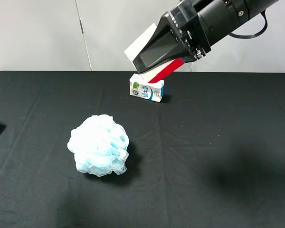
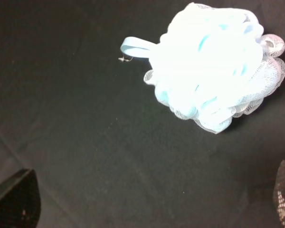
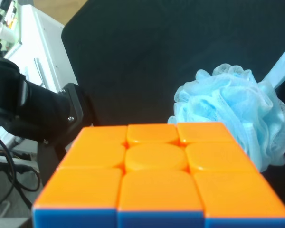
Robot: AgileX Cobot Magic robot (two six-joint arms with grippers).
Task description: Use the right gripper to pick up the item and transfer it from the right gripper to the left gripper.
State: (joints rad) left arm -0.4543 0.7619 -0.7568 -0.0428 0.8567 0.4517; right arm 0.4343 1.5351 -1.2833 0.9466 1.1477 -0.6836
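Note:
The item, a small cube, shows a white face (image 1: 138,46) and a red face, raised high above the back of the table, close to the exterior camera. My right gripper (image 1: 164,52) is shut on it. In the right wrist view the cube (image 3: 156,185) fills the lower frame with an orange face and a blue edge; the fingers are hidden. My left gripper (image 2: 149,199) is open and empty, its fingertips (image 2: 14,199) wide apart high over the black cloth. The left arm (image 3: 33,114) shows in the right wrist view.
A pale-blue mesh bath sponge (image 1: 99,145) lies left of the table's middle; it also shows in the left wrist view (image 2: 213,61) and the right wrist view (image 3: 232,114). A white-blue milk carton (image 1: 147,89) stands at the back centre. Black cloth (image 1: 218,142) covers the table.

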